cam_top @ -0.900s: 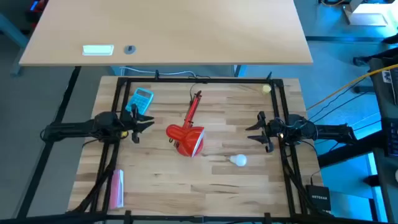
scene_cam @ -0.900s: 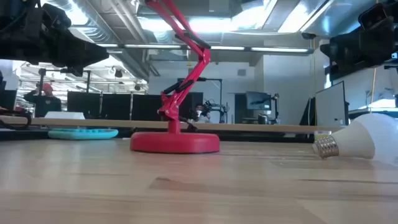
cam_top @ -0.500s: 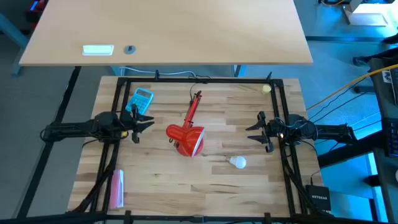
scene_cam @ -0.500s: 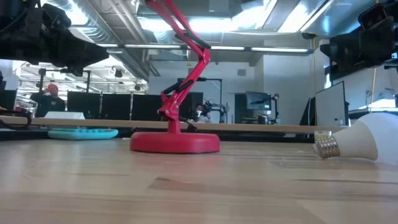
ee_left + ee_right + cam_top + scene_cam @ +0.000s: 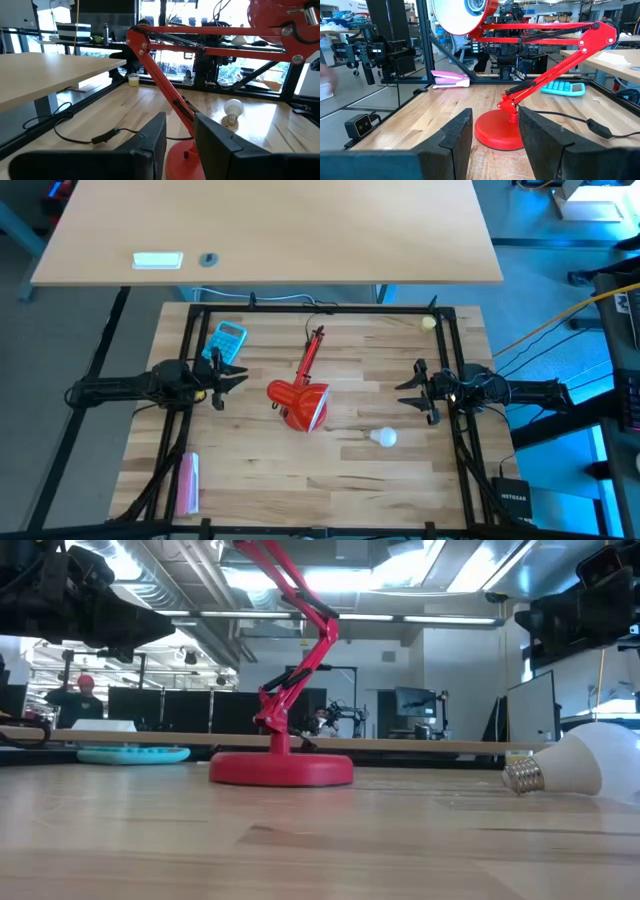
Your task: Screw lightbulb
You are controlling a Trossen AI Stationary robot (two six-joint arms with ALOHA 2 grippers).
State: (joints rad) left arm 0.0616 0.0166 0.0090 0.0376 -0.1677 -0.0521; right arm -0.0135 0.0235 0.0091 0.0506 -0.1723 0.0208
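My left gripper [image 5: 232, 377] hangs at the left of the overhead frame, fingers spread and holding nothing, pointed toward the red lamp [image 5: 300, 402] at the centre. My right gripper [image 5: 408, 391] mirrors it at the right, also spread and empty. The lightbulb [image 5: 382, 438] lies on its side on the wooden table [image 5: 350, 480], lower right of the lamp's shade and just below my right gripper, touching neither. A blue calculator [image 5: 229, 338] sits at upper left.
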